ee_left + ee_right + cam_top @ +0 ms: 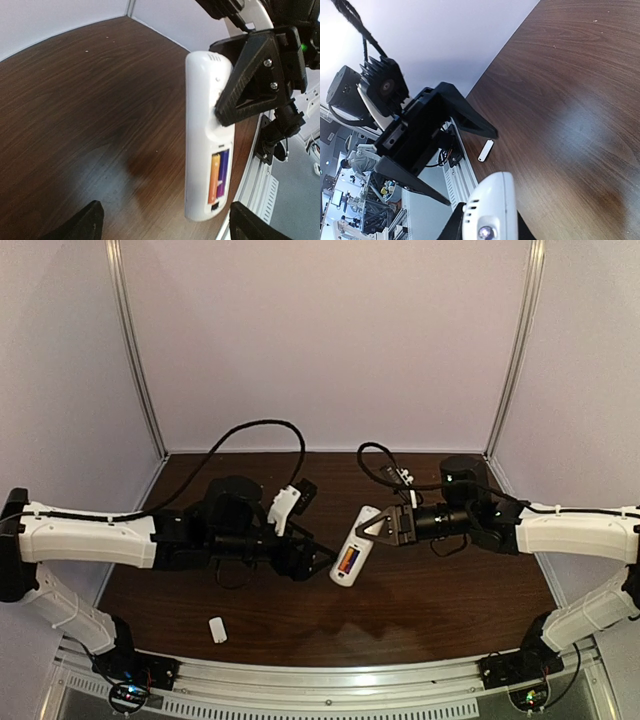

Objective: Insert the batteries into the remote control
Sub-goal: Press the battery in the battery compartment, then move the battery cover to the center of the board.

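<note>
Remote control (352,552) hangs above the table (440,590), clamped near its upper half by the right gripper (362,532). Below that grip, orange and purple batteries (219,176) lie side by side in the open bay. Just beyond, the left gripper (312,562) has its fingers (82,225) spread apart. Farther off lies a small white cover (217,629).

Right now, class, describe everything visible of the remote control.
The remote control is a white, plastic-looking oblong with rounded ends, held tilted above the table by the right end effector, shut on its upper half. Its back compartment is uncovered, with the orange and purple-blue batteries seated side by side.
</note>
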Controlling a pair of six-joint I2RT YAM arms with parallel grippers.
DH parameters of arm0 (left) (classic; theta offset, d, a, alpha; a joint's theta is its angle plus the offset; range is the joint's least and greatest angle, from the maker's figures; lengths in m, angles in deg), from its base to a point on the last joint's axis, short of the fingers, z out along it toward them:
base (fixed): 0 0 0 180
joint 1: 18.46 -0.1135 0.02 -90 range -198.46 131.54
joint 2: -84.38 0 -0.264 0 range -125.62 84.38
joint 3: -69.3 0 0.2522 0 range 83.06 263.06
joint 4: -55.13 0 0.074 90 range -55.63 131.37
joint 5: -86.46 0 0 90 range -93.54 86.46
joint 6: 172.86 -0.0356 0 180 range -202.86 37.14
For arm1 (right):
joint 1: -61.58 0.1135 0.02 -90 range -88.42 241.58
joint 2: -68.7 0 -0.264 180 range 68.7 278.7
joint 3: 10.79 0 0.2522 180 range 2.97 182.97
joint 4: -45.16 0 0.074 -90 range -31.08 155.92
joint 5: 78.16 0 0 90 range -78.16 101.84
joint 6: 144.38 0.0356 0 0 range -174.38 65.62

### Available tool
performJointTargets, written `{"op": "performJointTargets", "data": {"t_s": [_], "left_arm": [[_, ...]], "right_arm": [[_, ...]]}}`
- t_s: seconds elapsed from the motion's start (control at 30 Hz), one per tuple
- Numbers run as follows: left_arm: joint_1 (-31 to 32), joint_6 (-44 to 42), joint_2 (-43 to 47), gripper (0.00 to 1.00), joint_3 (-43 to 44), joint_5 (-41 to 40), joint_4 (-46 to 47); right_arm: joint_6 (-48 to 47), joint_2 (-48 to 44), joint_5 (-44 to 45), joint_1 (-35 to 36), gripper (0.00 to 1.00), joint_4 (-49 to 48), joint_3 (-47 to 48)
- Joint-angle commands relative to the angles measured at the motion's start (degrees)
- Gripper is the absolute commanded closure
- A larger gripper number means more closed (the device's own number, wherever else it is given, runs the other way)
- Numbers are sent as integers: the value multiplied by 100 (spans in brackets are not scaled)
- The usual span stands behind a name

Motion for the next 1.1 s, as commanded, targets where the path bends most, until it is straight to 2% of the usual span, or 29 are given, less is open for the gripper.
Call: {"op": "performJointTargets", "data": {"t_s": [0.0,0.07,0.2,0.43,0.57,0.73,1.07], "left_arm": [[-57,426,727,9,-384,-762,-828],[-58,645,1071,4,-619,-879,-1180],[-56,1626,1793,3,-987,-1274,-2261],[-60,3942,2973,3,-2152,-1099,-3205],[-40,4755,3255,3,-2590,-991,-3731],[27,5169,3013,6,-2599,-1077,-4071],[412,5651,1640,25,-2322,-1095,-4097]], "right_arm": [[22,-111,-71,-277,100,-56,-177],[31,-109,-101,-365,100,-86,-260],[8,-70,-132,-417,100,-100,-336],[28,7,-213,-427,100,-197,-359],[33,17,-248,-427,100,-204,-371],[15,16,-262,-427,100,-203,-373],[-16,-29,-297,-451,100,-150,-373]]}}
